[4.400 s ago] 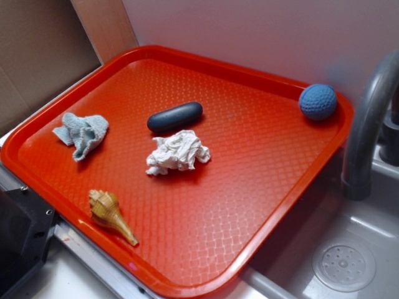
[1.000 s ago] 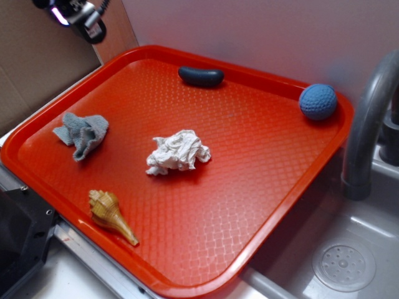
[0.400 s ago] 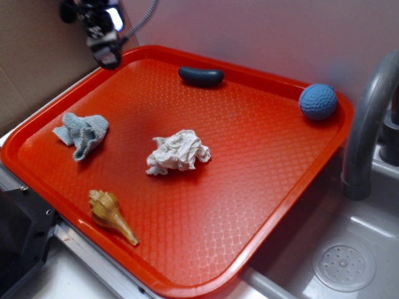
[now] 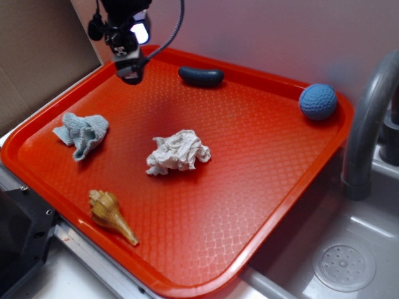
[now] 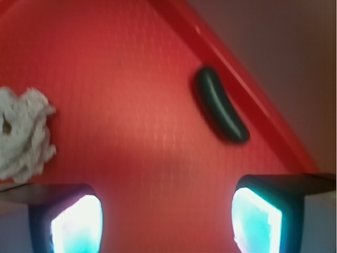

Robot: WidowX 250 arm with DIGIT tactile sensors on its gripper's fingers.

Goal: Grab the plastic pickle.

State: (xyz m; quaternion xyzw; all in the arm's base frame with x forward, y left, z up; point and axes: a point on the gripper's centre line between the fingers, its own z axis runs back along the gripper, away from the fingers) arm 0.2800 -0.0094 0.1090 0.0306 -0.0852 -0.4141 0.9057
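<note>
The plastic pickle (image 4: pixel 201 76) is a dark, slightly curved capsule lying on the red tray (image 4: pixel 262 162) close to its far rim. In the wrist view the plastic pickle (image 5: pixel 220 110) lies ahead and to the right, beside the tray's rim. My gripper (image 4: pixel 131 73) hangs over the tray's far left part, to the left of the pickle and apart from it. In the wrist view the gripper (image 5: pixel 166 221) is open, its two glowing pads (image 5: pixel 78 224) wide apart with only bare tray between them.
A crumpled white paper (image 4: pixel 177 152) lies mid-tray, also seen in the wrist view as the white paper (image 5: pixel 23 132) at left. A grey-blue cloth (image 4: pixel 82 134), a seashell (image 4: pixel 111 215) and a blue textured ball (image 4: pixel 318 101) share the tray. A grey faucet (image 4: pixel 368 118) and sink (image 4: pixel 349 261) stand at right.
The pickle went from mid-tray to the far rim between the oldest frame and one second ago. Since then my gripper has come in from the upper left, moving right and down over the tray.
</note>
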